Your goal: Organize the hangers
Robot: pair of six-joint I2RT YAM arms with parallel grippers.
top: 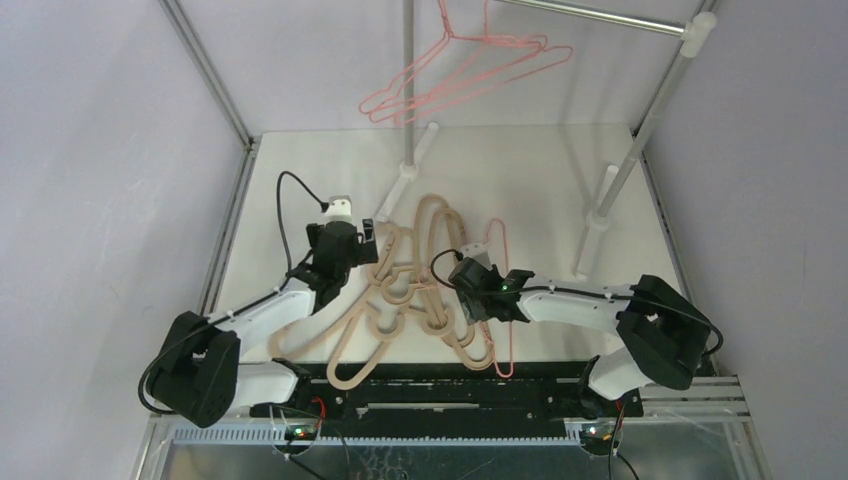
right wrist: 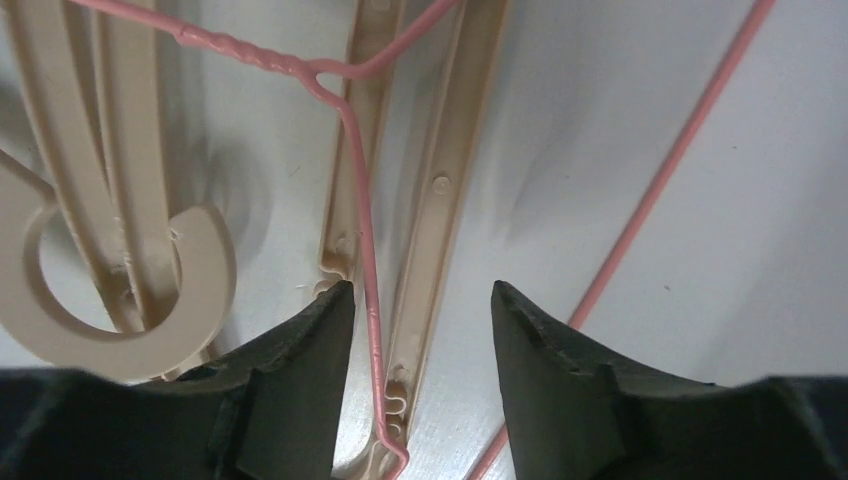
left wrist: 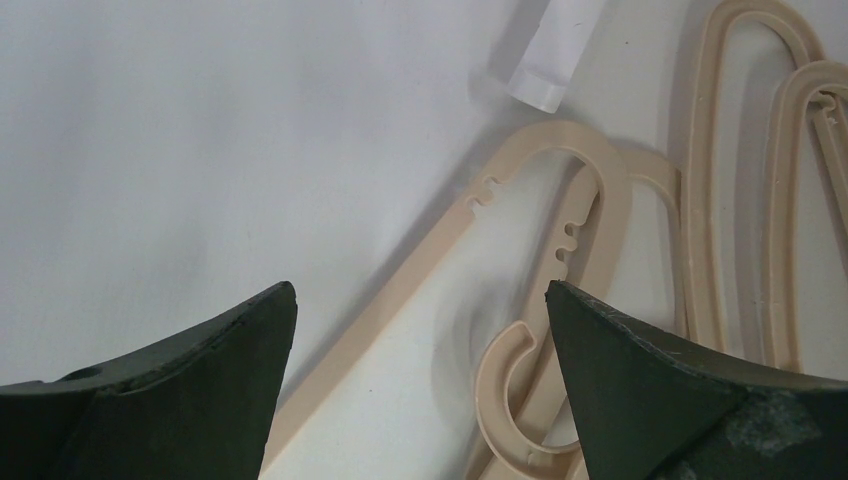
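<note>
Several beige hangers [top: 400, 290] lie tangled on the white table between the two arms. Thin pink wire hangers [top: 470, 70] hang from the rail at the back. Another pink wire hanger [top: 509, 350] lies on the table over the pile's right side. My left gripper [top: 365, 238] hovers open at the pile's left edge; a beige hanger arm [left wrist: 440, 250] and hook [left wrist: 488, 385] lie below its wide jaws [left wrist: 420, 290]. My right gripper [right wrist: 421, 288] is low over the pile, its jaws apart. They straddle the pink wire [right wrist: 358, 180] and a beige bar [right wrist: 430, 200] without pressing them.
A silver rack stands at the back, with upright poles [top: 408, 100], a top rail [top: 600, 15] and white feet [top: 598, 215] on the table. One white foot [left wrist: 555, 50] lies just beyond the left gripper. Grey walls close both sides.
</note>
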